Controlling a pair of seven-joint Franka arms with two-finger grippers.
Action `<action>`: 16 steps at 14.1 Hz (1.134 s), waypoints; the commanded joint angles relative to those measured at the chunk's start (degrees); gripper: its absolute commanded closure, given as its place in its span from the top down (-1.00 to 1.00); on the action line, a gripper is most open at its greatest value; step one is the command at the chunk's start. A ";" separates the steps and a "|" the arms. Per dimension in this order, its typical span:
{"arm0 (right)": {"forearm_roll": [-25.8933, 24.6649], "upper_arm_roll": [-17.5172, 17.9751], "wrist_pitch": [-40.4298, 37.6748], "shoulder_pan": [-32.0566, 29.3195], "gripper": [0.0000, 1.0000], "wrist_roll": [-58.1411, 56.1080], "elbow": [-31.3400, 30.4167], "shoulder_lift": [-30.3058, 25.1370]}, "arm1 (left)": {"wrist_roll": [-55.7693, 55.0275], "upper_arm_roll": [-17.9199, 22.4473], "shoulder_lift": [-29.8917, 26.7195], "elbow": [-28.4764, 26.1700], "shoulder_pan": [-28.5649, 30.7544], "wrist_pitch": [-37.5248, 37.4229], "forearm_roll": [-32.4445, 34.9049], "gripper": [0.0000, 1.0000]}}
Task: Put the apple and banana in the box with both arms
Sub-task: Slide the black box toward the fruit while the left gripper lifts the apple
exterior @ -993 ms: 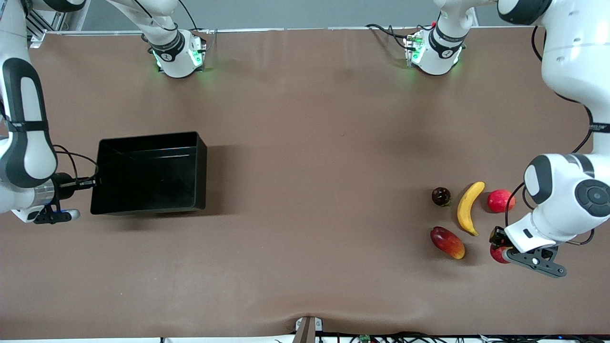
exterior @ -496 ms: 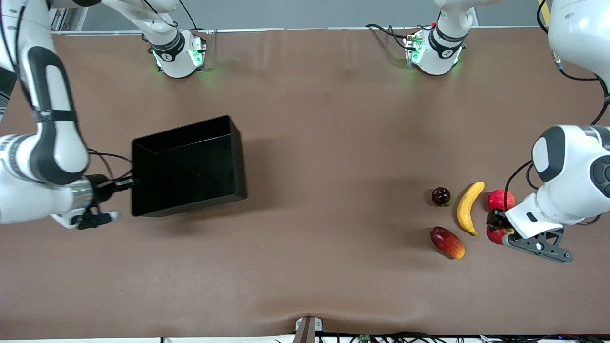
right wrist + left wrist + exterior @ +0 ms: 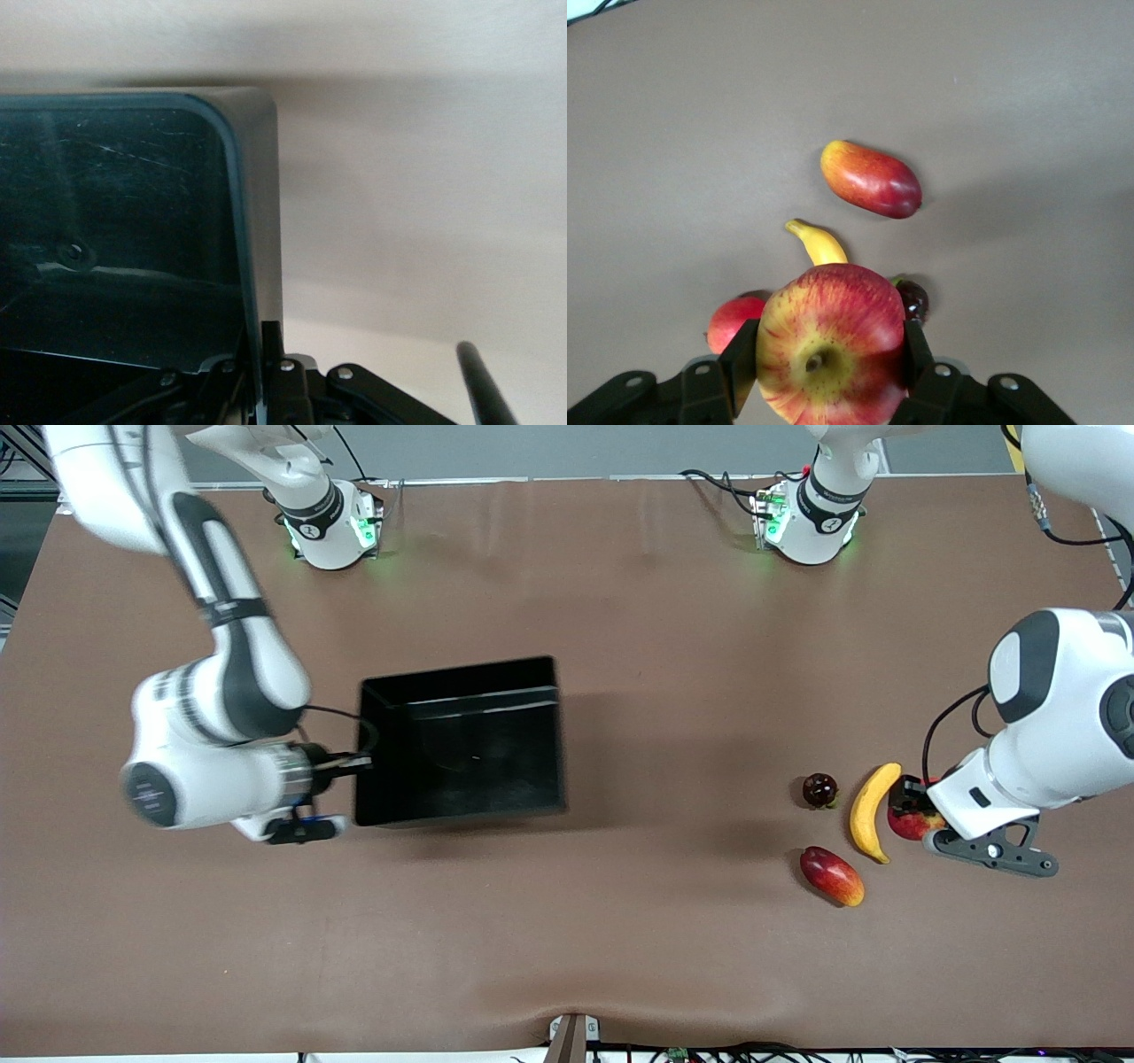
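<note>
Gripping the apple (image 3: pixel 830 341) above the table (image 3: pixel 620 646), left end effector (image 3: pixel 905 808); right end effector (image 3: pixel 361 761) clamped on box (image 3: pixel 461 735) wall.

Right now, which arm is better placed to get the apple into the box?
Left. The left gripper is shut on the apple, in the air over the other fruit beside the banana. The right gripper is clamped on the box wall, so it can only bring the box closer.
</note>
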 commanded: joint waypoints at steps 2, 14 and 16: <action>1.73 -0.60 7.05 7.93 -1.00 11.81 -0.80 0.97 | -1.48 -0.66 -6.56 -6.56 0.73 -0.24 -1.78 -1.00; 7.01 -0.77 26.07 19.73 -0.70 23.09 -0.19 11.18 | -21.22 -9.79 -15.62 -23.18 0.20 10.22 -3.80 -1.00; 5.18 -1.04 25.98 19.90 0.99 22.13 -0.19 11.09 | -28.51 -13.83 -14.57 -23.44 0.11 12.32 -3.02 -1.00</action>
